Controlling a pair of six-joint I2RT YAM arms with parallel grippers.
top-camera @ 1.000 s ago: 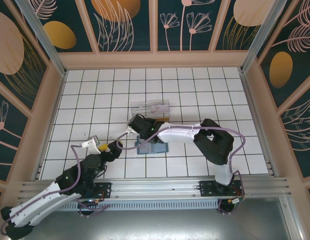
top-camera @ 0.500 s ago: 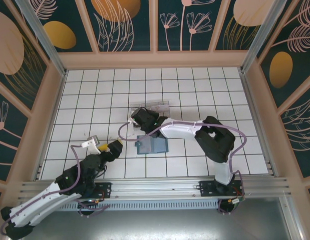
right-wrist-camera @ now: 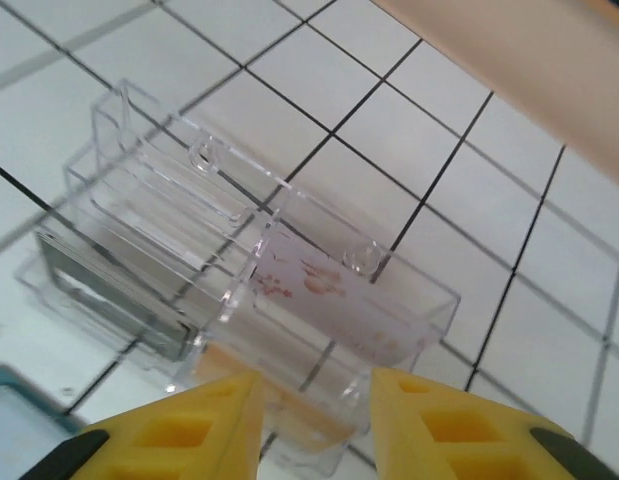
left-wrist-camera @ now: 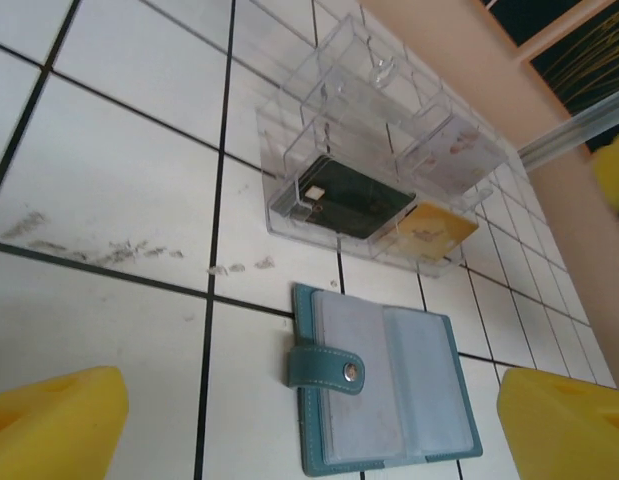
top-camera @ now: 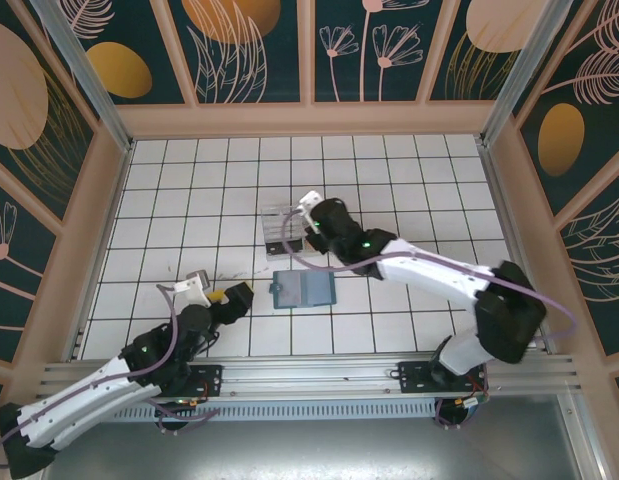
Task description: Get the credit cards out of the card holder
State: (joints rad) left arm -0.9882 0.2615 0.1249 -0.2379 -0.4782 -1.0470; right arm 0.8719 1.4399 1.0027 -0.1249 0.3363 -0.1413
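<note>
Your card holder (top-camera: 303, 290) lies open and flat on the table (top-camera: 409, 180), a little left of centre and toward the near edge. It is a soft rectangular wallet with a stitched teal border and smooth greyish-blue sleeves inside. Its closing strap (left-wrist-camera: 327, 367), with a round metal snap, is folded over the left side. Just beyond it toward the far edge, close but not touching, sits a rigid clear box (left-wrist-camera: 379, 150) of thin transparent plastic divided into compartments. In the box you can see a dark card (left-wrist-camera: 354, 205), an orange-yellow card (left-wrist-camera: 429, 228) and a pale card (right-wrist-camera: 329, 300) with reddish print. Your right gripper (right-wrist-camera: 316, 425) hangs over the box, its blocky yellow fingers (right-wrist-camera: 179, 435) parted by a modest gap and empty. Your left gripper (top-camera: 229, 294) sits near the table's near edge, left of the holder, spread wide and grasping nothing. The table is glossy white tile with dark grout lines, and grey scuff marks (left-wrist-camera: 109, 250) lie left of the box.
</note>
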